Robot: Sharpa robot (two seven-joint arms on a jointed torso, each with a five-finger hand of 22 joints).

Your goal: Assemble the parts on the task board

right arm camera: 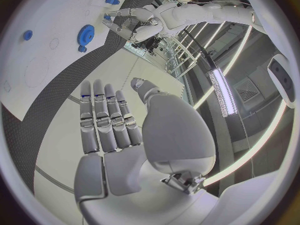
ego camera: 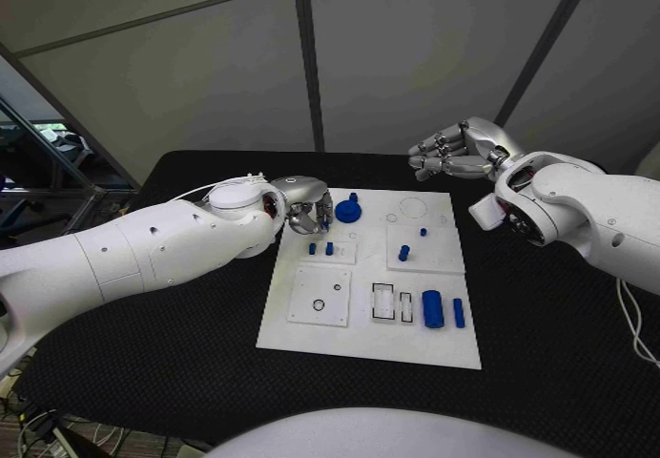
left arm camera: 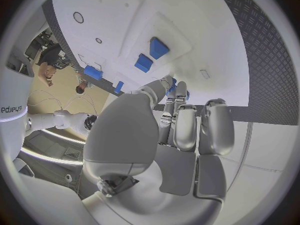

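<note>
The white task board (ego camera: 369, 334) (left arm camera: 119, 10) lies in the middle of the black table. A blue gear (ego camera: 348, 211) (right arm camera: 86, 33) sits at its far left corner. My left hand (ego camera: 305, 208) (left arm camera: 181, 120) hangs just left of the gear with fingers curled in and the thumb near the fingertips; a bit of blue shows there, and I cannot tell whether a part is pinched. My right hand (ego camera: 454, 153) (right arm camera: 109, 120) is raised beyond the board's far right corner, fingers straight, holding nothing. Small blue pegs (ego camera: 320, 248) (ego camera: 404, 253) and two blue cylinders (ego camera: 433, 308) (ego camera: 458, 312) stand or lie on the board.
A square inset with a round hole (ego camera: 319, 297) and two rectangular slots (ego camera: 383, 301) lie on the board's near half. Black table (ego camera: 550, 324) surrounds the board on every side. Several blue blocks (left arm camera: 158, 47) appear past my left fingers.
</note>
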